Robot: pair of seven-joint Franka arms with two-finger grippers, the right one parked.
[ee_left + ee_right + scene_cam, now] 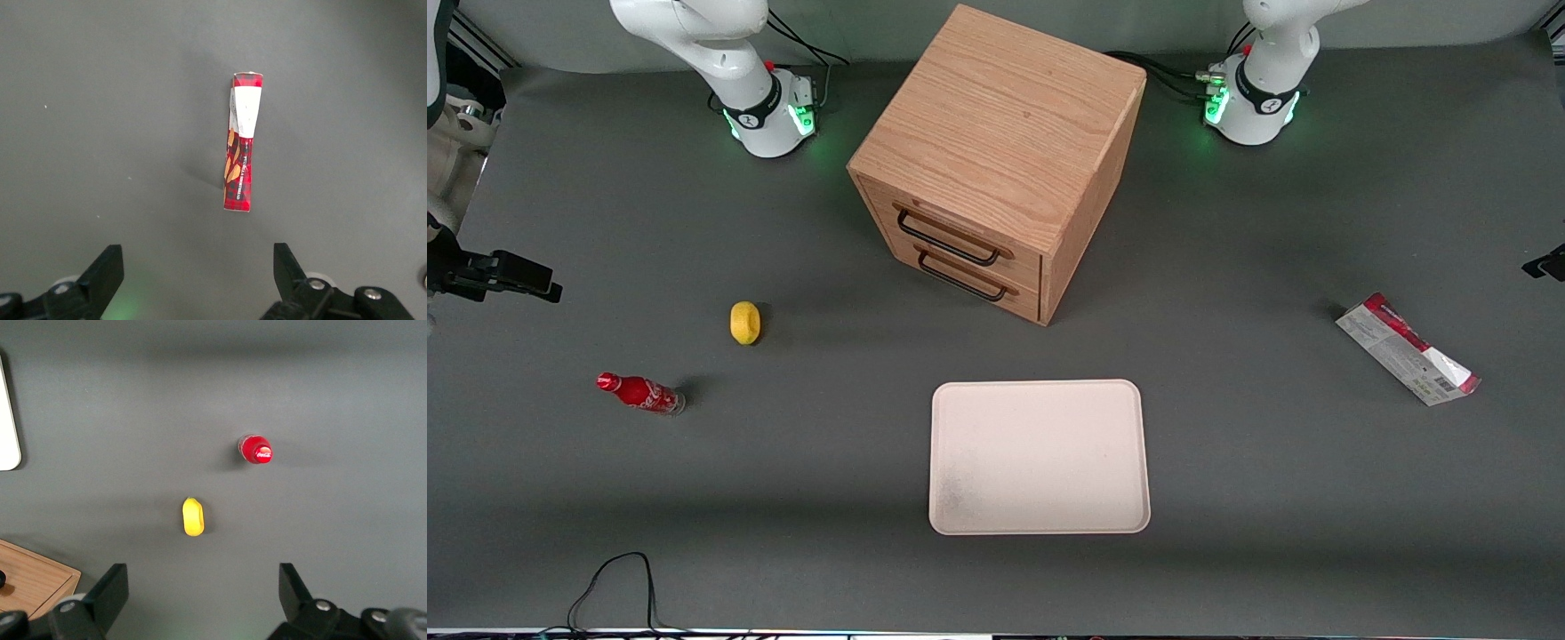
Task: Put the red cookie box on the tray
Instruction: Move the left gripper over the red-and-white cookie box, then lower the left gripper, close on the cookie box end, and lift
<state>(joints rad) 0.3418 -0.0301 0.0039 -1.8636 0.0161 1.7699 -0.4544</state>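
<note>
grey table [1272, 498] | on it: tray [960, 524], red cookie box [1405, 349], drawer cabinet [996, 133], lemon [744, 322], soda bottle [640, 393]

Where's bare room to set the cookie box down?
The tray is bare all over. Mat lies free between it and the cookie box. The open gripper hangs above the box. Near the lemon and bottle it is tighter.

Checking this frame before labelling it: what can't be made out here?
- Left pincer: open above the red cookie box; front view shows only its dark tip at the edge.
- Box print: too small to read.
- Tray: absent from the left wrist view.
- Drawer contents: both drawers closed.
</note>
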